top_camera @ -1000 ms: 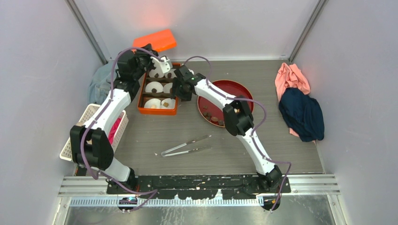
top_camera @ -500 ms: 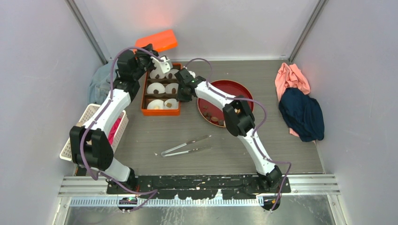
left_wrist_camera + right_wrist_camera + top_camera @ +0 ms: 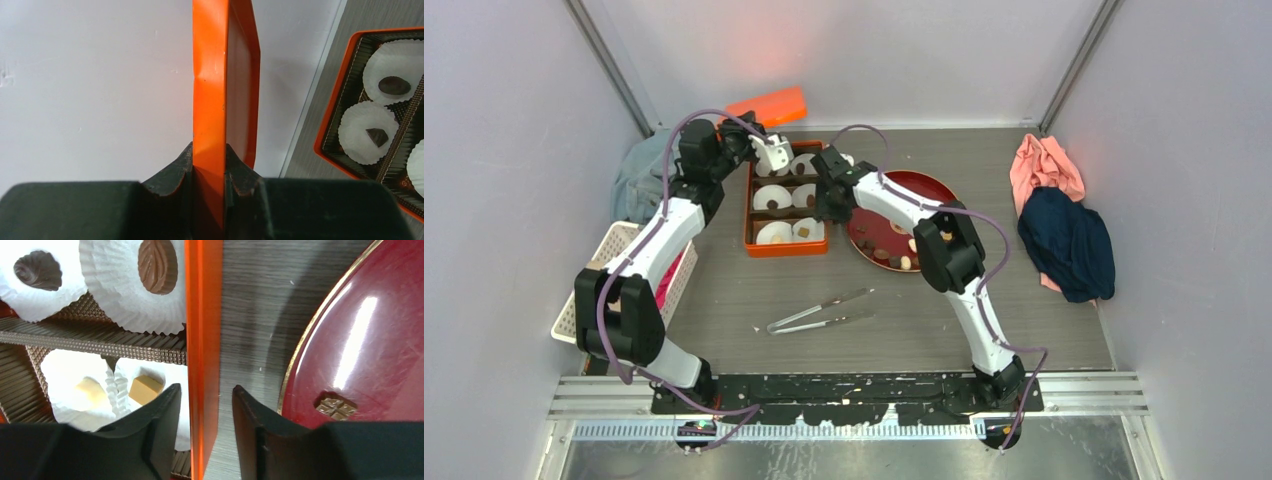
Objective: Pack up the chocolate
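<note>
1. If you go by the overhead cam, the chocolate [image 3: 906, 262] is split up: some pieces sit in white paper cups [image 3: 774, 232] inside the orange box [image 3: 786, 250], the rest lie loose on the red plate [image 3: 869, 232] just right of it; the left hand [image 3: 742, 128] is up at the back wall by the orange lid [image 3: 769, 105]; the right hand [image 3: 828, 203] is down at the box's right wall, between box and plate; tongs [image 3: 819, 312] lie on the worktop [image 3: 724, 290] nearer the arm bases, a white basket [image 3: 619, 245] sits at the left edge, and a pink cloth [image 3: 1046, 165] and a navy cloth [image 3: 1069, 245] are piled on the right.
2. Left wrist cam: the left hand is pressed tight on the lid, pinching its edge so the lid stands edge-on straight out from the fingers; off to the right you get a corner of the box with two full cups in view, one dark piece in each.
3. Right wrist cam: the right hand is partly spread and straddles the box's right wall, one finger inside the box and one outside over the worktop; there's a sliver of gap on each side, so it isn't squeezing the wall; inside the box, one cup holds a dark piece, the next a brown leaf-shaped one, and the nearer cups hold a cream piece and a tan square; on the plate, by the outer finger, sits one square brown piece with a cross pattern.
</note>
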`<control>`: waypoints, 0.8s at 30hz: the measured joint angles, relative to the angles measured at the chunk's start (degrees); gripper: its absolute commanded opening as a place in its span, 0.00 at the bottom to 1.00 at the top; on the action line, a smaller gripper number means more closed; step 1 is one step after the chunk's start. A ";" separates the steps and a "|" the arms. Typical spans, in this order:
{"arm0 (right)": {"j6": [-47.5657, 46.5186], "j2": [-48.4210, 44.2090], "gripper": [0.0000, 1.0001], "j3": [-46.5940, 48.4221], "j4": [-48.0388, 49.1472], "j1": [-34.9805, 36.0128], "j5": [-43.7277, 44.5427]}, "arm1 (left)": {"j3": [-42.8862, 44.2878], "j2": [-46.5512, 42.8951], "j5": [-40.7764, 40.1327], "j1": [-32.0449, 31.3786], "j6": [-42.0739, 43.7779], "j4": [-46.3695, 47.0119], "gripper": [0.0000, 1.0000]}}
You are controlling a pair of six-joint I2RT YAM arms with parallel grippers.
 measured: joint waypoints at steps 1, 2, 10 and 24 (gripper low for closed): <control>-0.31 -0.48 0.58 -0.33 -0.11 -0.26 -0.17 | -0.20 0.00 0.13 0.00 -0.04 0.00 0.00; -0.79 -1.20 0.60 -0.59 -0.11 -0.35 -0.68 | -0.28 0.00 0.35 0.00 -0.07 0.00 0.00; -1.75 -10.67 0.65 -1.16 0.24 -4.33 -5.64 | -0.31 -0.02 1.64 -0.02 0.15 0.35 0.00; 49.31 -10.27 0.82 4.17 28.04 -24.52 -32.83 | -1.20 -1.25 4.94 -1.79 0.74 1.18 0.00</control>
